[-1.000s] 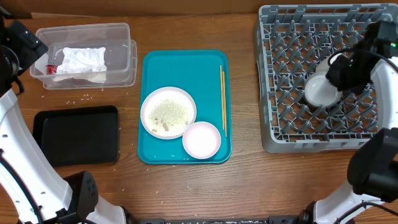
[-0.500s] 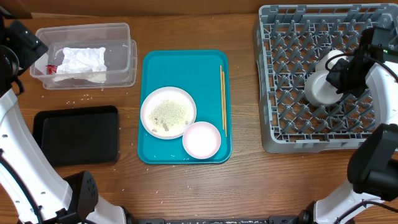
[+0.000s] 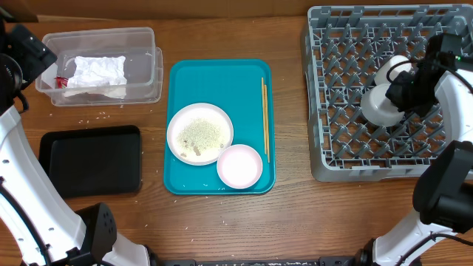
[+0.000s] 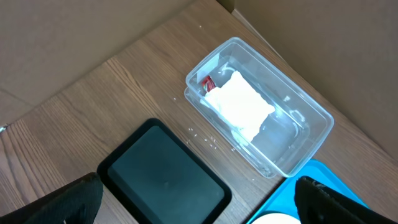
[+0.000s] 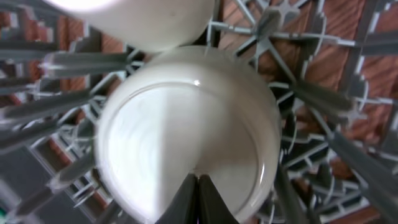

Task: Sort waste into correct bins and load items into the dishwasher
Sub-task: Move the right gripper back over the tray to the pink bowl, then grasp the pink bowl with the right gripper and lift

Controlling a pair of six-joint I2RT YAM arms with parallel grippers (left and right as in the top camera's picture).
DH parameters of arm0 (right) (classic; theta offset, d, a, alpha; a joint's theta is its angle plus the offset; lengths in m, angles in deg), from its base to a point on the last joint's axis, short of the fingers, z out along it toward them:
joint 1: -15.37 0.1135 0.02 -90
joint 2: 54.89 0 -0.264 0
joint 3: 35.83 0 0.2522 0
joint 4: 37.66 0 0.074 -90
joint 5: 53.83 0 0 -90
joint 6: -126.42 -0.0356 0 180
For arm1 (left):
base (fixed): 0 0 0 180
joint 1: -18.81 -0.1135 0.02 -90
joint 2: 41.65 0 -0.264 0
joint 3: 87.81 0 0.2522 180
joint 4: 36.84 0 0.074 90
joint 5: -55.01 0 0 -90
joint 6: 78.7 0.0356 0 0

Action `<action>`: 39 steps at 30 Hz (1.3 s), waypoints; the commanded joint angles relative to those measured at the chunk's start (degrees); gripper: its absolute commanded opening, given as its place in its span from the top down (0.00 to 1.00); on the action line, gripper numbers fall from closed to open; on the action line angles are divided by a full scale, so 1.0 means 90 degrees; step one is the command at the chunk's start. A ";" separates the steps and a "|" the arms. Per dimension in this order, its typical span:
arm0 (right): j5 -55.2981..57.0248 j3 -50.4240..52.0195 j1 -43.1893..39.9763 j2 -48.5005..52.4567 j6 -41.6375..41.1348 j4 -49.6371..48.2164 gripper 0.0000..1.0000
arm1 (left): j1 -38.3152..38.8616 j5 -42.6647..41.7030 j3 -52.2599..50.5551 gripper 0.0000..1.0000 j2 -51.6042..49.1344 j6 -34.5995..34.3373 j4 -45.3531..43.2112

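In the grey dishwasher rack a pale grey bowl leans on its side among the pegs, beside a white cup. My right gripper is shut, its tips against the underside of the bowl with nothing between them. On the teal tray lie the plate holding rice grains, the pinkish bowl and the chopsticks. The clear tub holds the napkin and the red wrapper. My left gripper hangs open high above the black tray.
The teal tray sits mid-table between the bins and the rack. Loose rice grains are scattered on the wood between the tub and the black tray. Upright pegs crowd round the grey bowl.
The right gripper has shifted slightly down in the rack, and the grey bowl has moved a little to the left and tipped. The left arm has not moved.
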 commanded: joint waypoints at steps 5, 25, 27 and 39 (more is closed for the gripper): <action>-0.2552 -0.1894 0.0056 -0.0636 0.0330 0.0860 0.81 | -0.0036 0.0085 0.0024 0.00 0.0015 0.0049 0.0000; -0.0491 -0.1931 0.5860 -0.0743 0.0182 0.2810 0.19 | -0.0036 0.0085 0.0024 0.00 0.0015 0.0049 0.0000; -0.0204 -0.1868 0.6409 -0.0743 0.0061 0.2562 0.21 | -0.0036 0.0085 0.0024 0.00 0.0015 0.0049 0.0000; 0.0857 0.0185 0.8043 -0.0738 -0.0716 0.0304 0.37 | -0.0036 0.0085 0.0024 0.00 0.0015 0.0049 0.0000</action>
